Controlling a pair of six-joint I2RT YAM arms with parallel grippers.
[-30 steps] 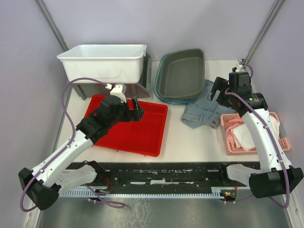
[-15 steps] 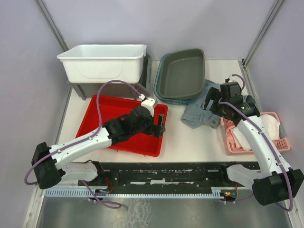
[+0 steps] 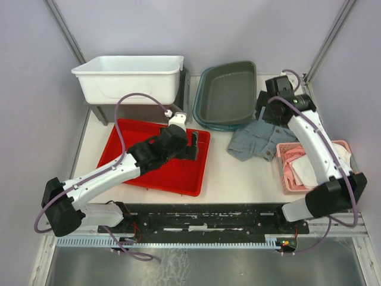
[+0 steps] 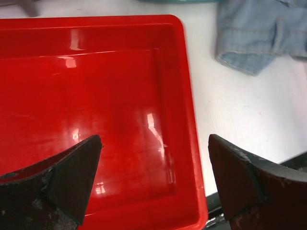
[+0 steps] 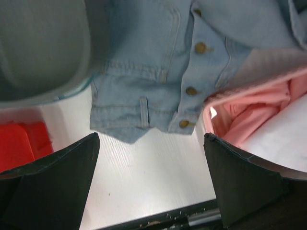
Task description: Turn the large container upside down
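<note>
Hovering over the right end of the red tray [image 4: 96,96], the left gripper [image 4: 154,139] has its jaws spread wide with nothing between them; its wrist view shows the tray's glossy floor and right wall below the fingers, and bare table [image 3: 238,173] just beyond. The tray lies flat in the left half of the table, towards the near edge. Behind it, in the far left corner, the white tub [image 3: 128,80] (the large container of the task) stands upright with its opening facing up, raised on a dark stand, well apart from both grippers. Just beside the tub, at the middle of the far edge, sits a grey-green basin [image 3: 226,95]. The right gripper [image 5: 149,136] is likewise wide open and holds nothing, poised above the near hem of a denim garment [image 5: 158,72] whose brass buttons show in the wrist view. The denim lies crumpled in the right half of the table, touching the basin's near rim on one side and the pink basket [image 3: 284,182] on the other. The basket sits at the right edge and holds pink and white cloth.
</note>
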